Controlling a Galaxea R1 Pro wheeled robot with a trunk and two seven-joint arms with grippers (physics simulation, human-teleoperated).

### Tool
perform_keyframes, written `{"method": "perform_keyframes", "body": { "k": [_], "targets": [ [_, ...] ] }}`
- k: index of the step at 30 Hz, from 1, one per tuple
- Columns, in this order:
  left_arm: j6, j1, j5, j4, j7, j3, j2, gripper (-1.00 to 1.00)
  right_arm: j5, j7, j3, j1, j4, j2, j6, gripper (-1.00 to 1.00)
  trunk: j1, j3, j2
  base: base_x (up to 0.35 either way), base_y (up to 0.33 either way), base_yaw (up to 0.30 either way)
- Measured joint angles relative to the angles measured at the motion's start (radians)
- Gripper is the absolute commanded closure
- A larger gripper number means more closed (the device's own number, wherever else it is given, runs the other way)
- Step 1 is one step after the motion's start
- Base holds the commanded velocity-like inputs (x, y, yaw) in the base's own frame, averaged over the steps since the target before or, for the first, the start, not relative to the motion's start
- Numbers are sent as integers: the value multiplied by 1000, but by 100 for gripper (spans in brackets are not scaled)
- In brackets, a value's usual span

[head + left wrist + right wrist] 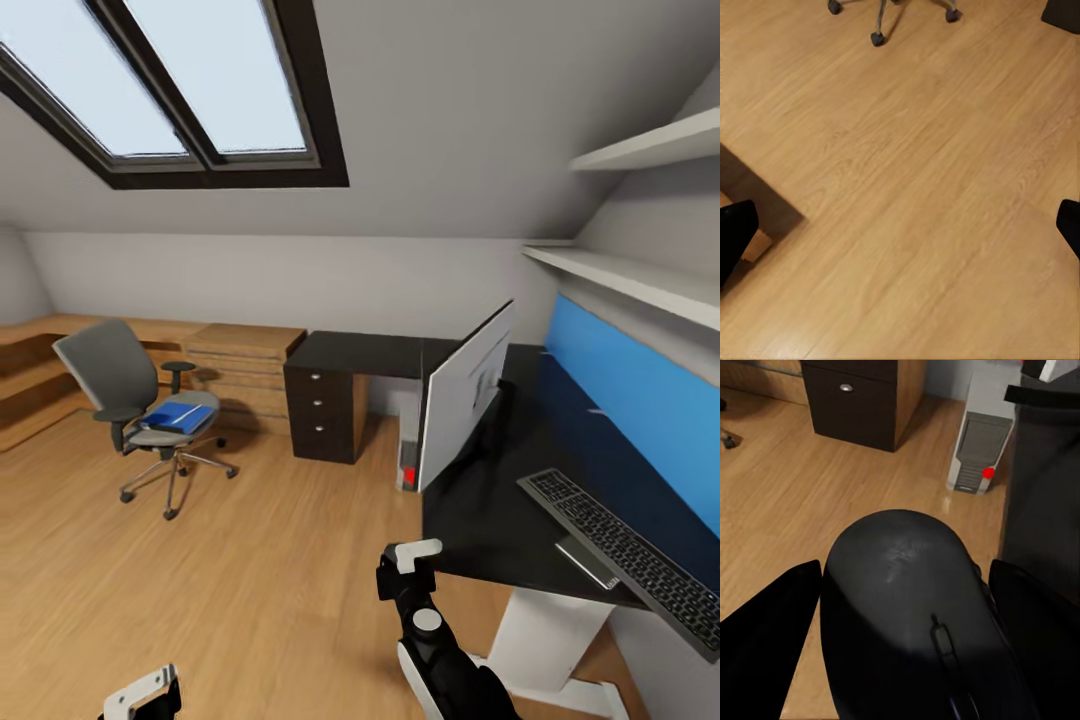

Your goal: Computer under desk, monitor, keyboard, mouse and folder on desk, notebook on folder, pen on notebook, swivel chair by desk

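One small rounded black mouse (907,615) sat pinched in our right gripper (904,622).
We saw the black-topped desk (500,520) lying ahead-right, keyboard (625,545) slanting across its near corner; left gripper (900,225) hung spread.

Matt black plastic mouse (907,615); smooth wood-plank floor (915,195); grey cloth swivel chair (120,375).

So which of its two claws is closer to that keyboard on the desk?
The right. The right gripper, holding the mouse, is beside the desk's front edge, near the keyboard. The left gripper hangs over bare floor, farther off.
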Motion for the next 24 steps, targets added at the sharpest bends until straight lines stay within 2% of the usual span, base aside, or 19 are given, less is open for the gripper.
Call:
{"method": "perform_keyframes", "body": {
  "k": [3, 11, 24],
  "targets": [
    [-12, 0, -1, 4, 0, -6, -1, -100, 0, 0, 0, 0, 1, 0, -2, 100, 0, -3, 0, 165, 316, 139],
    [-22, 0, 0, 31, 4, -70, -3, -100, 0, -1, 1, 0, 2, 0, -30, 100, 0, -13, 0, 165, 316, 137],
    [-22, 0, 1, 52, 5, -98, -2, -100, 2, 2, 3, 1, 2, 0, -37, 100, 0, -21, 0, 208, 285, 52]
  ]
}}
